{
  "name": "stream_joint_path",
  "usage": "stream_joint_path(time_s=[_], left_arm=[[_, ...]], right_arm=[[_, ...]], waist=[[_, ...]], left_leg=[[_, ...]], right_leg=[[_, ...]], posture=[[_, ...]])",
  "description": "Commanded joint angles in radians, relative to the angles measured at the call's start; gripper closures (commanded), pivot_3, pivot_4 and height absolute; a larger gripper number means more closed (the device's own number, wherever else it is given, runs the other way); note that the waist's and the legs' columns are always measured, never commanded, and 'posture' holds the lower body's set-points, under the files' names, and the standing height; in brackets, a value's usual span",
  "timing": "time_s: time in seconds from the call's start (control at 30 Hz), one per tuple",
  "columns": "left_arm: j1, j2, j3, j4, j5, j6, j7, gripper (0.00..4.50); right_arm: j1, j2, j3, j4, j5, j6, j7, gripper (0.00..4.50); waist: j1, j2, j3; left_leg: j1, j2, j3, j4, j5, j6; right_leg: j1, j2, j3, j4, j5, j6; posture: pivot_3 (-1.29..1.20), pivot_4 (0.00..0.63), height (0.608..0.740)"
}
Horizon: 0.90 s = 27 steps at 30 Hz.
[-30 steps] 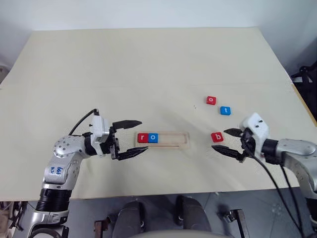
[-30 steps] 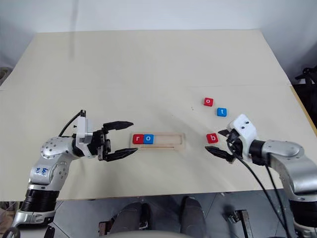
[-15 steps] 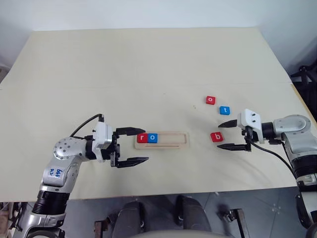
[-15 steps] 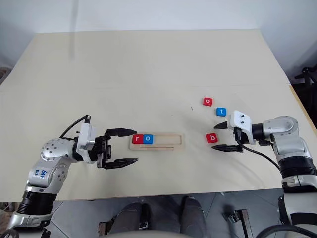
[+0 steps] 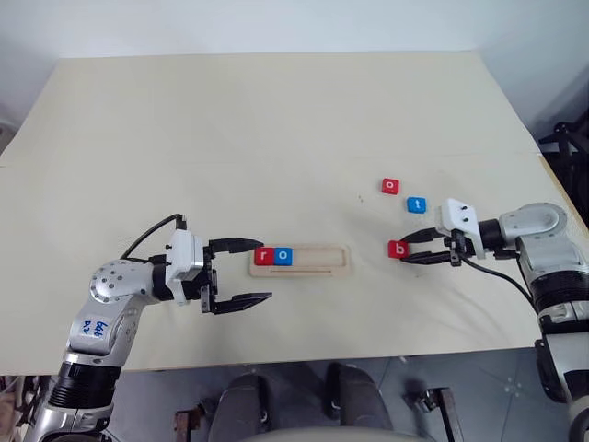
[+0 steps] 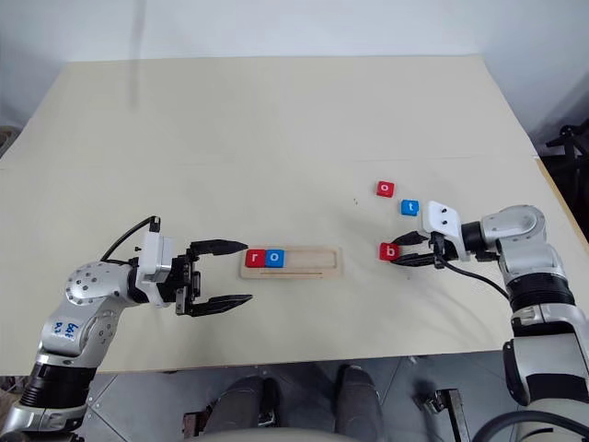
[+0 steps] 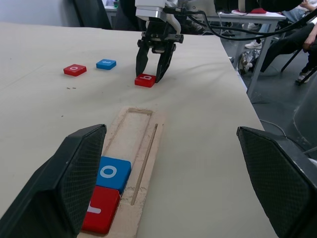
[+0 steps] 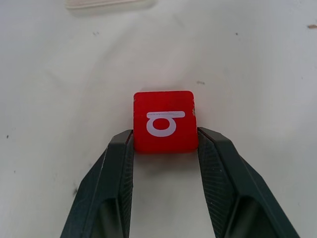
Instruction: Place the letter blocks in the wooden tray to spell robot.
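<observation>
We list: tray (image 5: 302,260) at mid surface (image 5: 276,129), holding red r (image 5: 264,256) and blue o (image 5: 284,256) at its left end. Red b (image 8: 164,121) to its right on the surface, pinched by our right pincer (image 8: 165,144). Red o (image 5: 391,186) and blue t (image 5: 418,204) lie loose beyond. Left pincer (image 5: 247,273) spread, just left of the tray.

you see a square red "b" tile with white lettering (image 8: 165,121), a red "r" tile (image 5: 265,256) beside a blue "o" tile (image 5: 284,256) in the pale wooden tray (image 5: 322,270), a red "o" tile (image 5: 391,186), and a blue "t" tile (image 5: 418,204).
</observation>
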Motion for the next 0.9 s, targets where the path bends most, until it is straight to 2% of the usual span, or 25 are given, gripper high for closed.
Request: stream_joint_path(time_s=[0.03, 0.13, 0.3, 0.53, 0.9], left_arm=[[0.022, 0.010, 0.046, -0.003, -0.011, -0.030, 0.004, 0.00], [0.044, 0.010, 0.067, 0.016, -0.008, -0.051, -0.001, 0.00], [0.096, 0.016, 0.102, 0.009, -0.011, -0.054, 0.012, 0.00], [0.161, 0.017, 0.139, -0.017, -0.006, -0.061, 0.050, 0.00], [0.227, 0.015, 0.166, -0.075, -0.012, -0.056, 0.099, 0.00]], right_arm=[[-0.005, 0.012, 0.007, -0.176, 0.050, 0.132, 0.052, 3.03], [-0.002, 0.015, 0.048, -0.338, 0.051, 0.307, 0.035, 3.03], [-0.038, 0.107, 0.112, -0.540, 0.037, 0.581, -0.093, 3.03], [-0.059, 0.214, 0.190, -0.604, -0.021, 0.677, -0.219, 3.03], [-0.067, 0.263, 0.235, -0.615, -0.038, 0.667, -0.265, 3.03]], waist=[[-0.001, 0.001, 0.001], [0.002, 0.001, 0.001], [0.002, 0.001, 0.001], [0.003, 0.001, 0.001], [0.001, 0.001, 0.001]], left_leg=[[0.000, 0.000, 0.000, 0.000, 0.000, 0.000], [0.000, 0.000, 0.000, 0.000, 0.000, 0.000], [0.000, 0.000, 0.000, 0.000, 0.000, 0.000], [-0.002, 0.000, 0.000, 0.000, 0.000, 0.000], [-0.002, 0.000, 0.000, 0.000, 0.000, 0.000]], right_leg=[[0.000, 0.000, 0.000, 0.001, 0.000, 0.000], [-0.001, 0.000, 0.001, 0.002, 0.000, 0.000], [-0.002, 0.000, 0.001, 0.002, 0.000, -0.001], [-0.003, 0.000, 0.000, 0.003, 0.000, -0.001], [-0.003, 0.000, 0.000, 0.003, 0.000, -0.001]], posture=[[0.00, 0.150, 0.740], [0.00, 0.150, 0.740], [0.00, 0.150, 0.740], [0.00, 0.150, 0.740], [0.00, 0.150, 0.740]])
